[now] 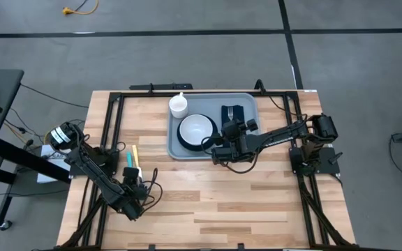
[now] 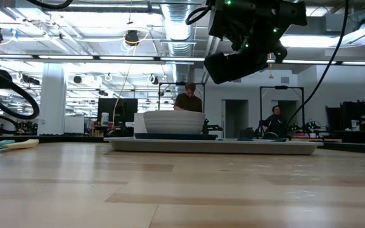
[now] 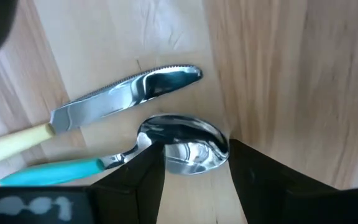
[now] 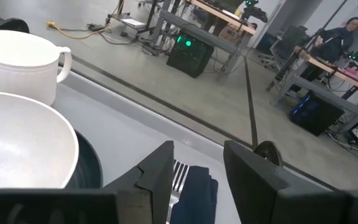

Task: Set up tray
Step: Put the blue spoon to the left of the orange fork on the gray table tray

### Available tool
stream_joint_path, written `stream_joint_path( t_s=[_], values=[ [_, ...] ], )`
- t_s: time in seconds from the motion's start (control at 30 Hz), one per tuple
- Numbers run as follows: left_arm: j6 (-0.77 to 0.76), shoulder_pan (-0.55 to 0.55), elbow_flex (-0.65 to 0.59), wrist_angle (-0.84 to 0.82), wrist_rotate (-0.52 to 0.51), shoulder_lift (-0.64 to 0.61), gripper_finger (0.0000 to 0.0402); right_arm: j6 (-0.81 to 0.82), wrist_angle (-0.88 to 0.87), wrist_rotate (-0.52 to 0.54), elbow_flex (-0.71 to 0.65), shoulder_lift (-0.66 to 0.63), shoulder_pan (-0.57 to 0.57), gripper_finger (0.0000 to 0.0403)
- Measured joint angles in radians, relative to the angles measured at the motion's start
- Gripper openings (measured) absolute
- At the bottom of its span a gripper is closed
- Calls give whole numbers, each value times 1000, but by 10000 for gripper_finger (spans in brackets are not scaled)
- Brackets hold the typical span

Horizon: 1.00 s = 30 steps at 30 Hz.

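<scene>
The light blue-grey tray (image 1: 247,102) (image 2: 214,146) lies at the table's far middle. It holds a white cup (image 1: 179,105) (image 4: 20,65), a white bowl (image 1: 196,129) (image 2: 173,121) on a dark teal plate (image 4: 87,167), and a navy napkin (image 1: 234,111) (image 4: 199,186) with a fork (image 4: 178,177) on it. My right gripper (image 1: 232,128) (image 4: 197,163) hangs open above the napkin, clear of the tray (image 2: 215,71). A cream-handled knife (image 3: 126,99) (image 1: 135,154) and a teal-handled spoon (image 3: 185,140) lie flat on the wood near the left edge. My left gripper (image 1: 132,174) (image 3: 196,155) is open, with one finger on either side of the spoon's bowl. My left gripper comes at the spoon's bowl end (image 3: 194,146) from above, pointing down, with its fingers across the bowl. The spoon lies flat on the table. I cannot tell whether the fingers touch it.
Bare wood (image 1: 243,202) stretches over the near half of the table and to the tray's left. Black frame rails (image 1: 114,125) run along the table's left, right and far edges. People stand at benches in the room beyond (image 2: 189,98).
</scene>
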Motion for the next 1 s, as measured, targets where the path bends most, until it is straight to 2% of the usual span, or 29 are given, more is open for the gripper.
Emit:
stream_joint_path(
  t_s=[0.2,0.67,1.0],
  values=[
    [1,0,0,1,1,0,157,0,2,0,0,0,0,133],
    [-2,0,0,-5,19,0,44,-1,5,0,0,0,0,134],
    [-46,0,2,-55,8,-2,6,-25,13,0,0,0,0,134]
  ],
)
